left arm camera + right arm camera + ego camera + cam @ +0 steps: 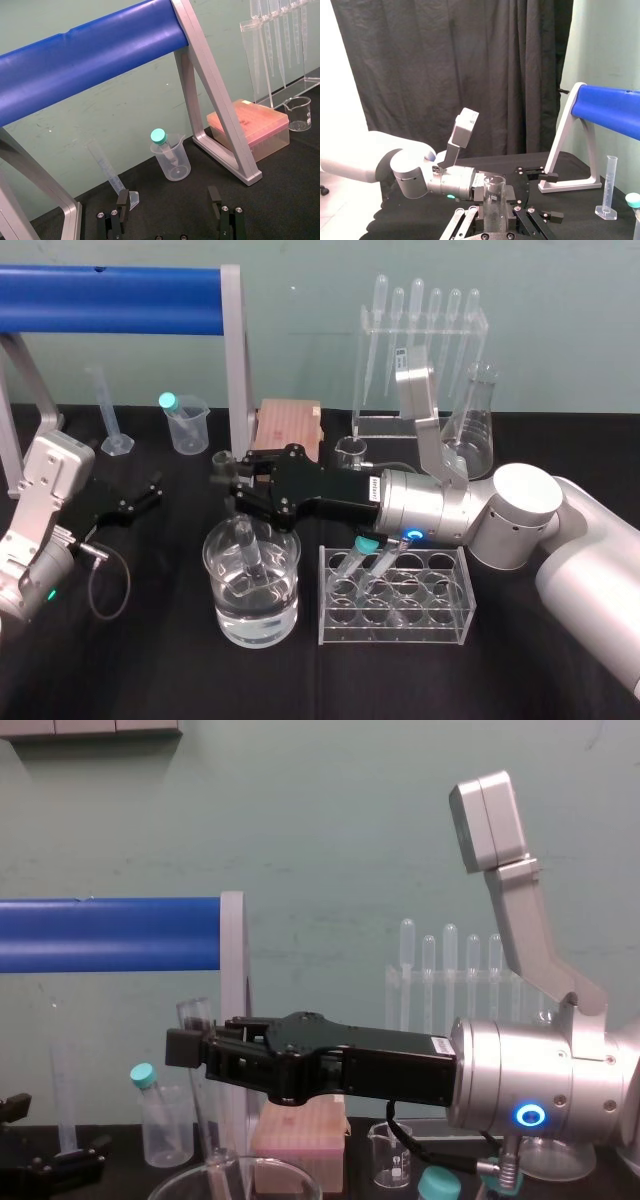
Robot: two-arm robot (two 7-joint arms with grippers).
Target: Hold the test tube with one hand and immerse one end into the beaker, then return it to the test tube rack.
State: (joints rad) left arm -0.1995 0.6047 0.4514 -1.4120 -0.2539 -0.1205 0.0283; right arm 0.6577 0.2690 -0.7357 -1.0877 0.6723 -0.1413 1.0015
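Right gripper (228, 483) is clamped on the test tube (247, 545), fingers pinching it a bit below its open mouth, right above the beaker (280, 615).

From the head view you can see what the others can't: the tube's lower end sits inside the beaker, below the rim. The beaker has clear liquid in the bottom, but I honestly can't tell if the tip reaches it.

The chest view gives the side-on look instead. Here the tube's long axis runs close to vertical with a slight lean, open end up and closed end down toward the beaker's rim. From above it looks way more slanted, so go by the side view.

The right wrist view looks down over the fingers and shows the tube's round open mouth poking up between them.

Left gripper (169, 200) is off to the beaker's left, well apart from it and low over the table. Its own wrist view shows the two fingers spread wide with nothing between them.

The test tube rack (440, 625) is just to the right of the beaker, with turquoise-capped tubes (368, 545) in it.
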